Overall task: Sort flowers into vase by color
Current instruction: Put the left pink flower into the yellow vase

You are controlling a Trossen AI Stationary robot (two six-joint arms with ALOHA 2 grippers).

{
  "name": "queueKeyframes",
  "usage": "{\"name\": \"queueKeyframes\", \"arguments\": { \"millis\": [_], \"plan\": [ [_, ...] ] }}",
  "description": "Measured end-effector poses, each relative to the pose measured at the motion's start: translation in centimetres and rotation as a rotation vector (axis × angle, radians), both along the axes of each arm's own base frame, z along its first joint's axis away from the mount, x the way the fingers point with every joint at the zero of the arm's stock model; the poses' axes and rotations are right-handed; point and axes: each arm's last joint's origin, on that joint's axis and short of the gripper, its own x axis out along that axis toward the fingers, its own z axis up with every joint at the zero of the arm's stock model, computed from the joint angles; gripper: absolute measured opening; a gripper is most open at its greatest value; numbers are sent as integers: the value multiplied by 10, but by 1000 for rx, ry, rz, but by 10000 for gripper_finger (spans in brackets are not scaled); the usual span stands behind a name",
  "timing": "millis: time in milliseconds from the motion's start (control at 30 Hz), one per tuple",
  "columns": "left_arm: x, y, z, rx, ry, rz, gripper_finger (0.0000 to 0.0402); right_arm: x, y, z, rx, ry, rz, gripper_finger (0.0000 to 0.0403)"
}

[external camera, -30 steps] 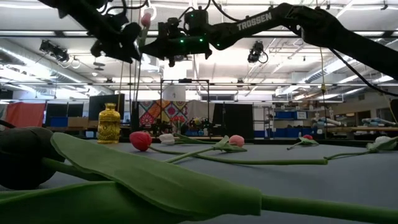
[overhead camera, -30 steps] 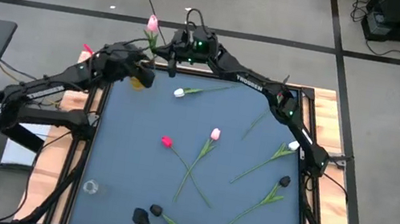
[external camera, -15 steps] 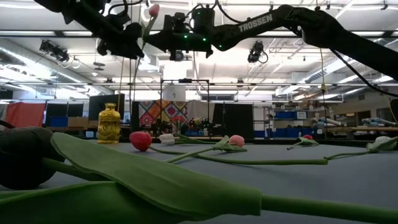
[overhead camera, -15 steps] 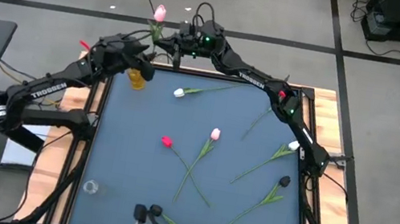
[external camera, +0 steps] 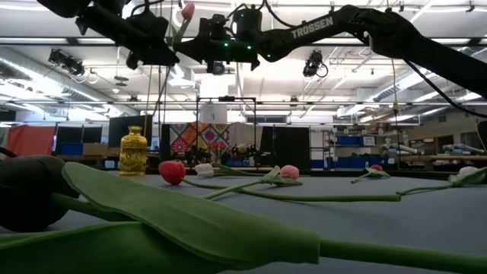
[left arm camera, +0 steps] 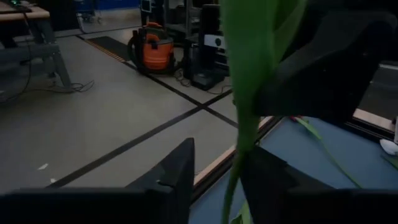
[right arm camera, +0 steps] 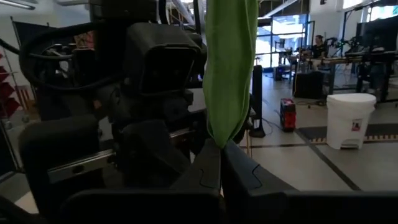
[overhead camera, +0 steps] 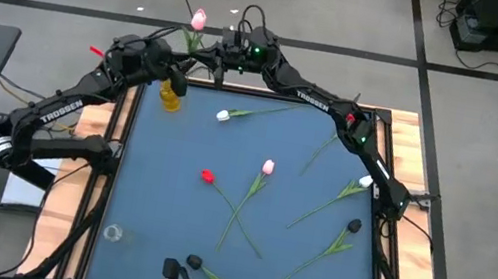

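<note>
My right gripper (overhead camera: pixel 213 61) reaches to the table's far left corner and is shut on a pink tulip (overhead camera: pixel 198 18), whose head (external camera: pixel 186 11) stands above it. The tulip's thin stem (external camera: pixel 163 84) hangs below. My left gripper (overhead camera: pixel 179 59) is close beside it and open. The stem (left arm camera: pixel 239 149) runs between its two fingers, with a gap to one finger (left arm camera: pixel 181 168). A yellow vase (overhead camera: pixel 170 98) stands on the table below both grippers. Several more flowers lie on the blue table (overhead camera: pixel 149 194): white (overhead camera: pixel 223 115), pink (overhead camera: pixel 268 167), red (overhead camera: pixel 207 176) and black (overhead camera: pixel 353 225). My right gripper pinches the pink tulip between its two fingers at the base of a green leaf (right arm camera: pixel 219 134). The fingers come level from the table's right side, across the stem. The tulip stands nearly upright, head up, clear of the table. My left gripper: the stem lies close to one finger (left arm camera: pixel 264 177); I cannot tell whether it touches.
Another white flower (overhead camera: pixel 364 182) and a black one (overhead camera: pixel 193 263) lie toward the right and near edges. A small clear glass (overhead camera: pixel 113 232) stands near the left front. In the low view a big green leaf (external camera: pixel 190 221) lies right in front.
My left gripper has risen a little and turned slightly, close to the tulip's stem; the vase is still partly hidden below it. My right gripper has tipped slightly, and the tulip's head has shifted a little toward the far edge.
</note>
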Motion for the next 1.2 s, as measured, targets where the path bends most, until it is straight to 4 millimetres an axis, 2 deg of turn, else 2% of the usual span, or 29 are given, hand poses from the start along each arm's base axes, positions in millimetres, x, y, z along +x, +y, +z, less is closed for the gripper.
{"name": "queueKeyframes", "arguments": {
  "millis": [167,200,300,467,567,700,867,1000,1200],
  "plan": [
    [0,0,0,32,33,-14,21,1,0,-2,-23,13,-44,9],
    [0,0,0,30,32,-12,14,1,0,-2,-30,12,-56,12],
    [-2,2,0,16,17,5,10,1,-1,-2,-27,14,-93,32],
    [-12,7,-2,33,30,70,6,-5,-11,-2,36,44,-149,91],
    [-22,8,-12,43,18,86,5,-14,-16,10,40,32,-169,123],
    [-39,2,-26,112,-105,131,4,-26,-20,26,33,29,-179,152],
    [-53,-14,-45,261,-177,186,4,-32,-24,29,40,46,-189,159],
    [-59,-22,-65,301,-213,212,4,-32,-25,28,35,63,-191,158],
    [-62,-22,-70,374,-192,281,8,-31,-22,24,12,106,-188,158]
  ]
}}
